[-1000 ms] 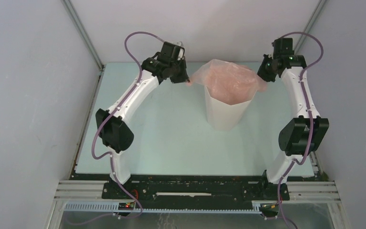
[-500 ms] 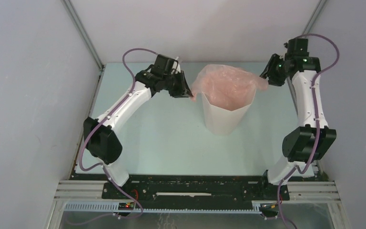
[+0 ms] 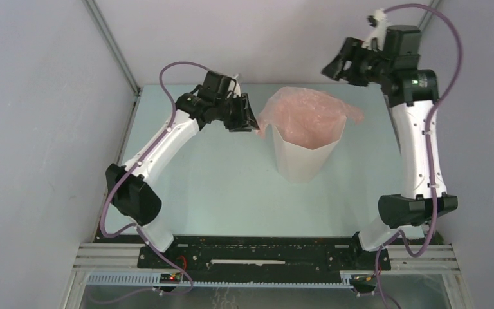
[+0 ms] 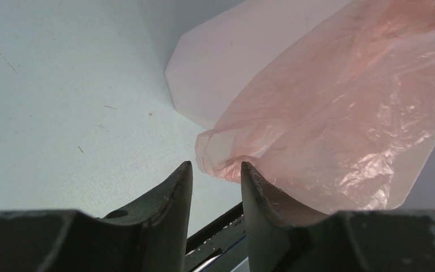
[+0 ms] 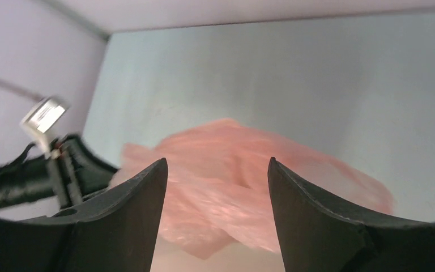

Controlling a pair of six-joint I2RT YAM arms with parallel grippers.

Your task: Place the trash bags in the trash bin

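Grey-walled enclosure, pale green tabletop (image 3: 219, 187), lit evenly. The tall white faceted plastic bin (image 3: 302, 158) stands upright toward the far middle. The thin pale-pink wrinkled film bag (image 3: 309, 112) sits in the bin's mouth, and its bulk appears to run down inside along the bin's upright axis. Loose film spills over the rim on the bin's left and on its far right. The left arm (image 3: 167, 138) is low beside the bin's left rim. The left jaws stand parted with a narrow gap and hold nothing. In the left wrist view the bag's hanging corner (image 4: 221, 161) lies just ahead of the tips, close to the right-hand one; contact cannot be told. The right arm (image 3: 415, 141) is raised high at the bin's far right, and the right jaws are spread wide and empty. The pink film (image 5: 243, 170) shows below and beyond them, well apart. Judgement: the left arm is much the nearer. What is left of the task turns on the bag's overhanging edges, which need grasping with both hands.
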